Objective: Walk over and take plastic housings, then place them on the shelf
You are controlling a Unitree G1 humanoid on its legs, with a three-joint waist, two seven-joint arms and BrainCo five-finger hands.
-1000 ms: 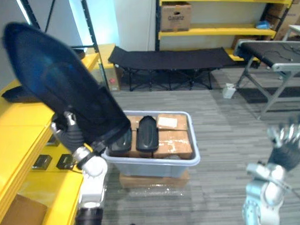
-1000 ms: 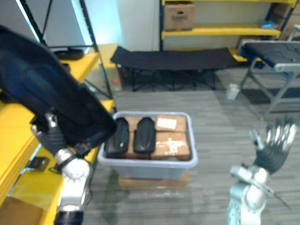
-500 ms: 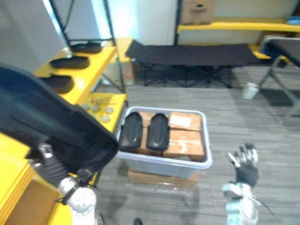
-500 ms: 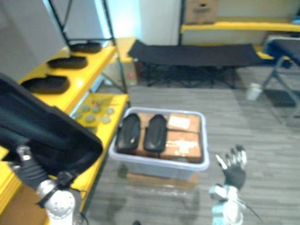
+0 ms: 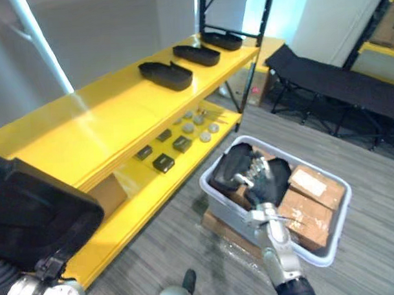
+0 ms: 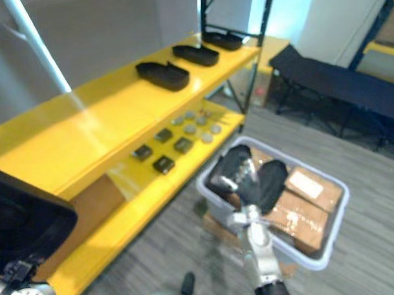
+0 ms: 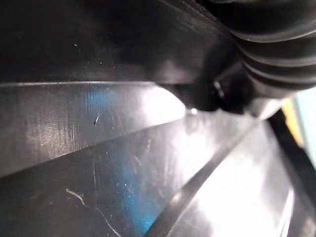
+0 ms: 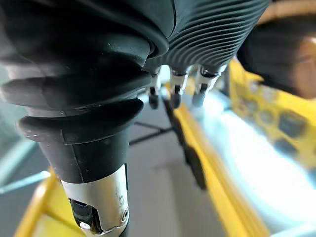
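Fingers (image 8: pixel 174 95) on right hand (image 5: pixel 259 187) hang open by bin (image 5: pixel 221 205); left hand (image 7: pixel 276 59), grip hidden, carries housing (image 5: pixel 31 218) nearer the shelf (image 5: pixel 87 145).

The left hand (image 7: pixel 276 54) shows as its dark ribbed cover, and close against it lies the black plastic housing (image 7: pixel 113 163), its glossy surface spreading wide past the hand. The housing's face is smooth and lightly scratched, with a bright sheen and a bluish gleam on it. A narrow raised ridge (image 7: pixel 197 195) runs slantwise across it, leading away from the cover. Beyond the housing's edge, just beside the cover, a thin yellow strip (image 7: pixel 291 116) shows against a pale patch; it is possibly a shelf.
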